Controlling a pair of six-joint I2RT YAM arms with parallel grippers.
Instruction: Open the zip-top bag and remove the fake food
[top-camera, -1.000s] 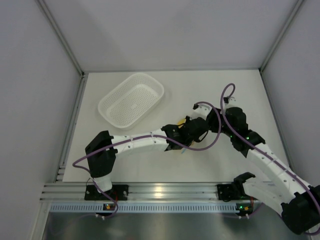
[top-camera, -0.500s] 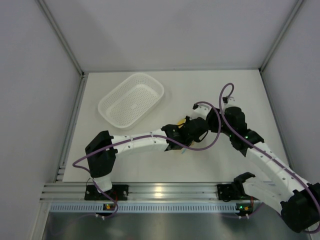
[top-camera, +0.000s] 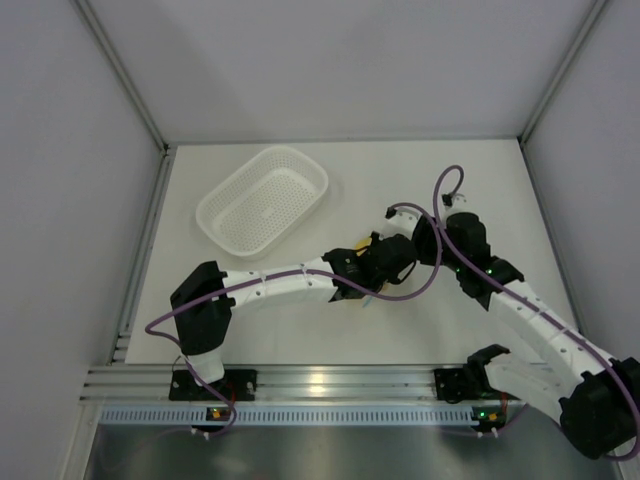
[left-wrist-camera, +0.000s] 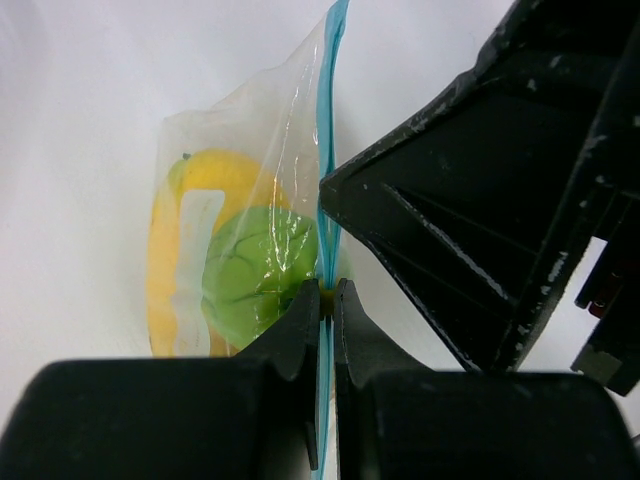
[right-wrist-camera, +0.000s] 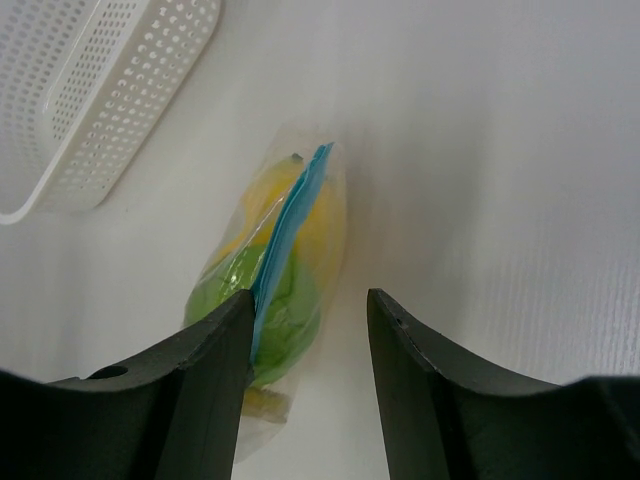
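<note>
Desk (top-camera: 480, 190): white and flat, under both pincers.
Basket (right-wrist-camera: 110, 90): white, with many holes; ahead of the right pincer and to its left, well apart from it.
Right pincer (right-wrist-camera: 310, 305): spread about half way and holding nothing. The bag's top edge stands between its fingers, close to the left one.
Left pincer (left-wrist-camera: 322, 300): pressed together, pinching the blue strip of the bag from the opposite side.
Zip-top bag (left-wrist-camera: 250, 200): clear and crinkly. It stands on edge between the two pincers with its body ahead of the left pincer, and it looks closed.
Fake food (left-wrist-camera: 255, 270): inside the bag, just ahead of the left pincer's tips. I see a green ball and behind it a yellow fruit; a third piece I cannot make out.
Zip strip (left-wrist-camera: 330, 120): light blue, running straight away from the left pincer's tips.
Step in hand, as I judge: take the second lip of the bag.
How to do it well: close the right pincer on one layer of the strip only, near the left grip, then pull the two sides apart slowly. If both layers are pinched, the zip will not open.
</note>
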